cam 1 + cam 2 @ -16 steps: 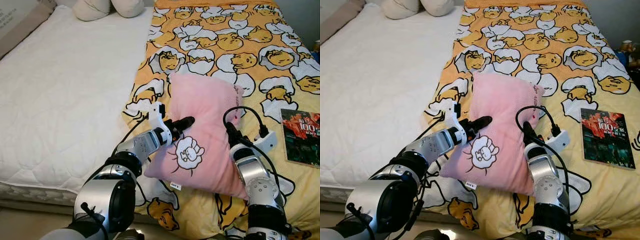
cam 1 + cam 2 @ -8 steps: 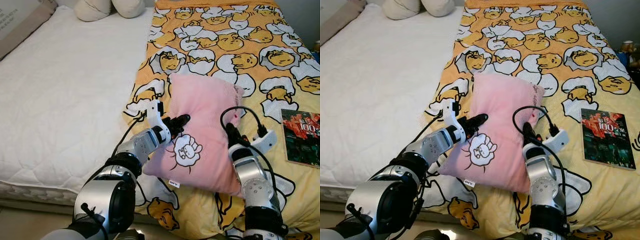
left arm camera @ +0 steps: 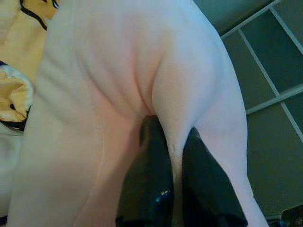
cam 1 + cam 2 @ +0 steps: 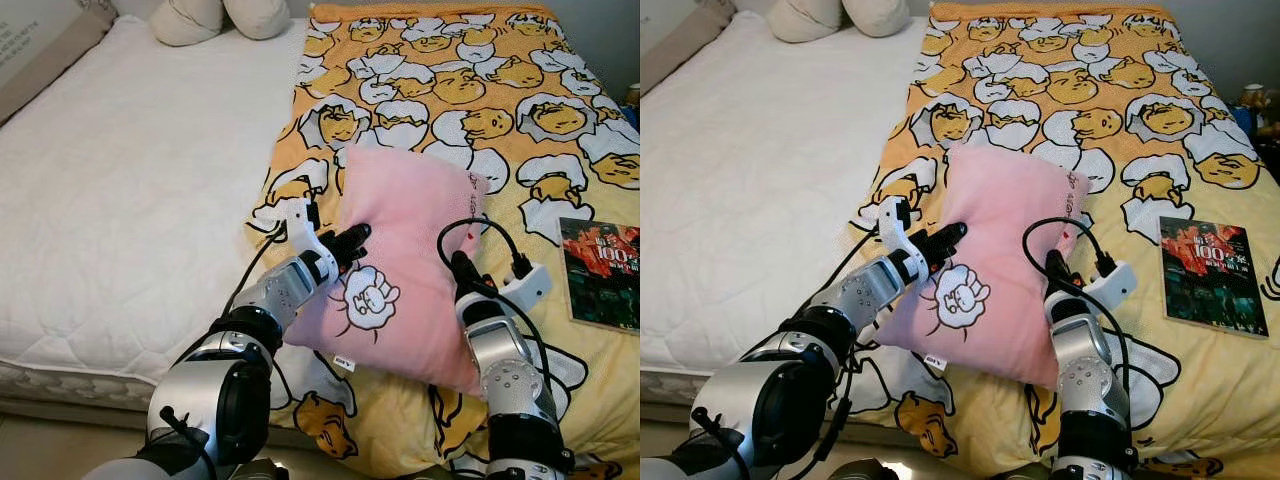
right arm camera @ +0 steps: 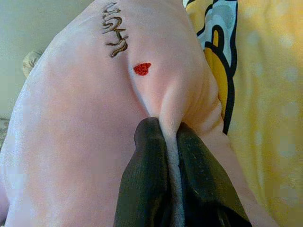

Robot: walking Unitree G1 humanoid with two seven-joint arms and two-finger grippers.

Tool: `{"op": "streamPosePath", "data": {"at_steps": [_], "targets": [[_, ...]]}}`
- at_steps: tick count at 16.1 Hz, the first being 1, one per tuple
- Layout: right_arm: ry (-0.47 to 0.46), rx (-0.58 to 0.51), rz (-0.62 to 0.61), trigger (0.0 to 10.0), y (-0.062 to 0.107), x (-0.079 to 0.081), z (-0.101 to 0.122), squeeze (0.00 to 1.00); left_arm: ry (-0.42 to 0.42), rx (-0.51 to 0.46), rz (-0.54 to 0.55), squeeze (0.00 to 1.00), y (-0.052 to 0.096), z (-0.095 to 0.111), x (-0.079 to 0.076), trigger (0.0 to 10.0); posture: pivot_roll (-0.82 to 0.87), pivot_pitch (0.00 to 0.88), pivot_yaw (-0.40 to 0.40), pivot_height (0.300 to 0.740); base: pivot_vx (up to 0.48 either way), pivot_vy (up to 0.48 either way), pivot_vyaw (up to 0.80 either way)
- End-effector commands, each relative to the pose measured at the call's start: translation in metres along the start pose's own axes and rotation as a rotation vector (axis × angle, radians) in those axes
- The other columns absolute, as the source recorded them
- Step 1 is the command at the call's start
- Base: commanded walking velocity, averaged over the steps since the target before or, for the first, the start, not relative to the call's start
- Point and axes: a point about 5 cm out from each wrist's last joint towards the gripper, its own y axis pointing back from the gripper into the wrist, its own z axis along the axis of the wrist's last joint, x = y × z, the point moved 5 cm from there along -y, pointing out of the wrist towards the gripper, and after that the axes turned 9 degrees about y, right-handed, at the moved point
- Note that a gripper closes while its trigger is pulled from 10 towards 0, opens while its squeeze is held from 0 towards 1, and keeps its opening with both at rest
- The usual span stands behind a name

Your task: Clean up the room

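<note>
- Pink pillow (image 4: 400, 270) with a white cartoon patch lies on the yellow blanket (image 4: 450, 90) near the bed's front edge.
- Left gripper (image 4: 352, 240) pinches a fold on its left side.
- Right gripper (image 4: 462, 274) pinches its right edge.

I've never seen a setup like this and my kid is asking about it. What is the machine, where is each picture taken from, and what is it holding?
It is a humanoid robot with two silver arms, each ending in an end effector of two black fingers. The two wide pictures come from cameras in its head, looking down at a bed. The two close-ups come from cameras on its wrists, looking along the fingers. On the bed lie a white quilted mattress cover, a yellow blanket printed with cartoon eggs and a dark book with a red cover picture. The left end effector and the right end effector each pinch a fold of the soft pink pillow with a white cartoon patch, one on each side.
</note>
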Motion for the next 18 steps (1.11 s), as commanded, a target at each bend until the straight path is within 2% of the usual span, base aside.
{"op": "streamPosePath", "data": {"at_steps": [1, 2, 3, 4, 5, 8, 9, 10, 12, 13, 14, 15, 17, 18], "targets": [[-0.002, 0.047, -0.01, 0.0, 0.001, -0.002, -0.013, 0.0, 0.023, 0.004, -0.016, 0.0, -0.008, -0.011, -0.011, 0.0, -0.02, 0.008, 0.059, 0.736, 0.0, 0.0, 0.0], [0.011, 0.036, -0.011, 0.0, 0.0, -0.003, -0.01, 0.0, -0.02, -0.019, -0.011, 0.0, -0.008, -0.003, -0.012, 0.0, -0.02, 0.0, 0.058, 0.736, 0.0, 0.0, 0.0], [0.051, 0.004, -0.005, 0.0, -0.003, 0.0, 0.0, 0.0, -0.099, -0.05, -0.027, 0.0, -0.009, 0.01, -0.018, 0.0, -0.02, 0.0, 0.056, 0.736, 0.0, 0.0, 0.0], [0.072, -0.025, 0.01, 0.0, -0.005, 0.006, 0.009, 0.0, -0.13, -0.075, -0.045, 0.0, -0.009, 0.019, -0.024, 0.0, -0.02, 0.0, 0.054, 0.736, 0.0, 0.0, 0.0], [0.17, -0.126, 0.079, 0.0, -0.008, 0.032, 0.042, 0.0, -0.238, -0.183, -0.107, 0.0, -0.008, 0.057, -0.045, 0.0, -0.02, 0.0, 0.051, 0.736, 0.0, 0.0, 0.0], [0.24, -0.244, 0.132, 0.0, -0.008, 0.055, 0.081, 0.0, -0.326, -0.269, -0.182, 0.0, -0.003, 0.09, -0.07, 0.0, -0.01, 0.0, 0.043, 0.736, 0.0, 0.0, 0.0], [0.265, -0.322, 0.153, 0.0, -0.004, 0.066, 0.104, 0.0, -0.395, -0.307, -0.212, 0.0, 0.001, 0.105, -0.082, 0.0, -0.02, 0.0, 0.04, 0.736, 0.0, 0.0, 0.0], [0.274, -0.336, 0.158, 0.0, -0.003, 0.068, 0.109, 0.0, -0.41, -0.315, -0.218, 0.0, 0.002, 0.107, -0.085, 0.0, -0.02, 0.0, 0.04, 0.736, 0.0, 0.0, 0.0], [0.319, -0.405, 0.162, 0.0, 0.002, 0.078, 0.13, 0.0, -0.523, -0.364, -0.279, 0.0, 0.007, 0.125, -0.11, 0.0, -0.02, 0.0, 0.037, 0.736, 0.0, 0.0, 0.0], [0.327, -0.414, 0.162, 0.0, 0.003, 0.08, 0.134, 0.0, -0.542, -0.369, -0.289, 0.0, 0.008, 0.128, -0.114, 0.0, -0.02, 0.0, 0.037, 0.736, 0.0, 0.0, 0.0], [0.418, -0.43, 0.104, 0.4, 0.004, 0.075, 0.139, 0.0, -0.647, -0.359, -0.253, 0.0, 0.008, 0.129, -0.113, 0.0, -0.02, 0.0, 0.037, 0.736, 0.0, 0.0, 0.0], [0.63, -0.457, 0.024, 10.0, 0.006, 0.069, 0.141, 0.0, -0.856, -0.341, -0.132, 0.0, 0.01, 0.124, -0.094, 10.0, -0.02, 0.0, 0.039, 0.736, 0.0, 0.0, 0.0], [0.799, -0.492, -0.025, 10.0, 0.011, 0.066, 0.14, 0.0, -0.948, -0.325, -0.056, 0.0, 0.013, 0.12, -0.076, 10.0, -0.02, 0.0, 0.037, 0.736, 0.0, 0.0, 0.0], [0.937, -0.488, -0.069, 10.0, 0.019, 0.055, 0.132, 0.0, -0.995, -0.371, 0.097, 0.0, 0.031, 0.129, -0.042, 10.0, -0.02, 0.0, 0.025, 0.736, 0.0, 0.0, 0.0]]}}
